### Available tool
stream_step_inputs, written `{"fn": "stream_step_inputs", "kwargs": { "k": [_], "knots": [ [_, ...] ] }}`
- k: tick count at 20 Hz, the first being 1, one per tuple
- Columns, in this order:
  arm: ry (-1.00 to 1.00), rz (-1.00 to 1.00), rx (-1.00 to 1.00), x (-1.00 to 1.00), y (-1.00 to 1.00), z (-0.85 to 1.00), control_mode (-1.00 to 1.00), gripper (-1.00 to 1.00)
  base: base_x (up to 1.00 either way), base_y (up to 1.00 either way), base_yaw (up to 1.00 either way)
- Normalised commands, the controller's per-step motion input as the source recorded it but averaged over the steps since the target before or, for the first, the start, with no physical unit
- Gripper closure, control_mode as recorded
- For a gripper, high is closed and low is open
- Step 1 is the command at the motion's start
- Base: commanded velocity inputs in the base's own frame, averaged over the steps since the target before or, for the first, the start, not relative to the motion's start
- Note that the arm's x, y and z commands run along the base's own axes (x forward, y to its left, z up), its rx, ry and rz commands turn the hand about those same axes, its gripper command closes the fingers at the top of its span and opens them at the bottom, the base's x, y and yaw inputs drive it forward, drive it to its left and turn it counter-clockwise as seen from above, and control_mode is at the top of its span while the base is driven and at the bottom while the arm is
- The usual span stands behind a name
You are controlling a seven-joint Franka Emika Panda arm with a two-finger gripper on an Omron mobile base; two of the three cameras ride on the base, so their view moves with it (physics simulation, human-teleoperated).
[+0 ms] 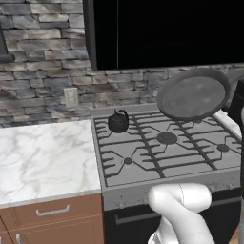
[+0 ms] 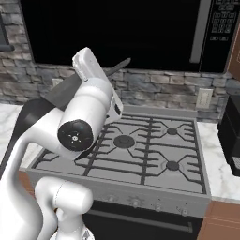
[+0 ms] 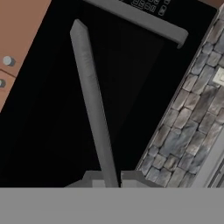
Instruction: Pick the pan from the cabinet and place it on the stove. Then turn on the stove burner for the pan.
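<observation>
Grey stove [image 1: 167, 152] set against a stone-block wall [image 1: 43, 90]; white marble counter [image 1: 43, 157] to its left, black microwave [image 2: 117, 33] above. Visible burner caps: four. One black kettle [image 1: 118, 121] on the rear-left grate. One pan [image 1: 193, 94], tilted, airborne over the right burners. Gripper [image 3: 112, 178] closed on the pan's handle [image 3: 92, 105].

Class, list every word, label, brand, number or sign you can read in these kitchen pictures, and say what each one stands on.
No text can be read.
Black microwave's keypad: rows of small pale marks, too small and blurred to read.
Grey gas stove, small black kettle, dark-grey round frying pan, white wall outlet: no lettering visible.
</observation>
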Motion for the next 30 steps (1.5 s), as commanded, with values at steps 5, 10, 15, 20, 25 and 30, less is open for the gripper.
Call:
{"fn": "stream_step_inputs", "kwargs": {
  "k": [5,10,15,20,25,30],
  "knots": [
    [0.0,0.0,0.0,0.0,0.0,0.0,1.0,1.0,0.21,0.0,-0.01],
    [0.0,0.0,0.0,0.0,0.0,0.0,1.0,1.0,0.06,0.0,0.0],
    [0.0,0.0,0.0,0.0,0.0,0.0,1.0,1.0,0.05,-0.01,0.0],
    [0.0,0.0,0.01,0.0,-0.24,-0.01,-1.0,1.0,0.0,-0.02,0.0],
    [0.0,0.0,0.05,0.0,-0.71,-0.07,-1.0,1.0,0.0,0.0,0.0],
    [0.0,0.0,0.07,0.0,-0.69,-0.21,-1.0,1.0,0.0,0.0,0.0]
  ]
}}
